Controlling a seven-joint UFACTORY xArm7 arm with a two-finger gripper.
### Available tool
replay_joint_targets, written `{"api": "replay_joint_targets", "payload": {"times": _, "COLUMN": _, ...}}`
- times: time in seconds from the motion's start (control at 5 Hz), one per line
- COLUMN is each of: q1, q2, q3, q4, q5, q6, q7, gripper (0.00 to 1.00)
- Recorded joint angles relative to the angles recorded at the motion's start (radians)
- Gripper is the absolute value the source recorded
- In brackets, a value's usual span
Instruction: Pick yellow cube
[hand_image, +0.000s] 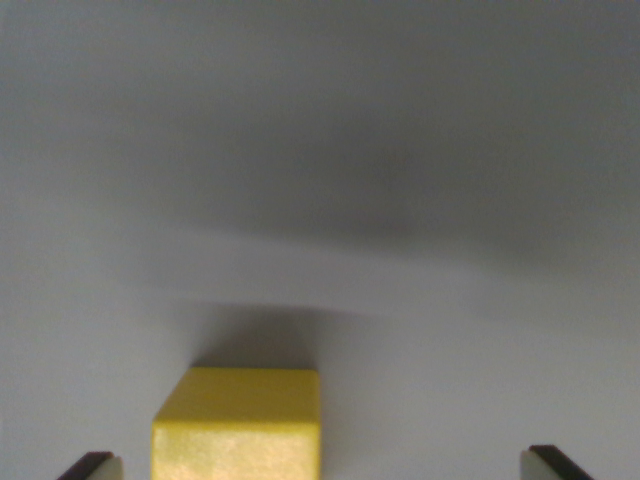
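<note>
Wrist view: yellow cube (237, 424) sits on the pale grey worktop (420, 200), low in frame, between the two jaw tips but off-centre, much nearer the tip at the wrist view's left than the one at the right. Gripper (325, 465) jaws are spread wide, nothing pinched; only the tips of the fingers (88, 466) show at the bottom corners. No contact visible w/ the cube on either side. Whether the cube's base is level w/ the tips, can't tell; bottom of cube is cut off by frame edge.

Step in hand, as I read it: line up & descend for the grasp. To do it well: shift toward the wrist view's left so the cube sits midway betw. the jaws, keep its faces square to the pads, go down enough to grip mid-height, then close evenly. Closing off-centre risks nudging or twisting it.
</note>
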Motion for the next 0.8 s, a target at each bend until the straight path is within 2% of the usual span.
{"api": "replay_joint_targets", "payload": {"times": 0.2, "q1": 0.0101, "q2": 0.018, "q3": 0.005, "q4": -0.021, "q5": -0.0055, "q6": -0.036, "q7": 0.013, "gripper": 0.0}}
{"api": "replay_joint_targets", "payload": {"times": 0.4, "q1": 0.0101, "q2": 0.018, "q3": 0.005, "q4": -0.021, "q5": -0.0055, "q6": -0.036, "q7": 0.013, "gripper": 0.0}}
{"api": "replay_joint_targets", "payload": {"times": 0.6, "q1": 0.0193, "q2": 0.034, "q3": 0.01, "q4": -0.04, "q5": -0.0106, "q6": -0.069, "q7": 0.024, "gripper": 0.0}}
{"api": "replay_joint_targets", "payload": {"times": 0.8, "q1": 0.0193, "q2": 0.034, "q3": 0.01, "q4": -0.04, "q5": -0.0106, "q6": -0.069, "q7": 0.024, "gripper": 0.0}}
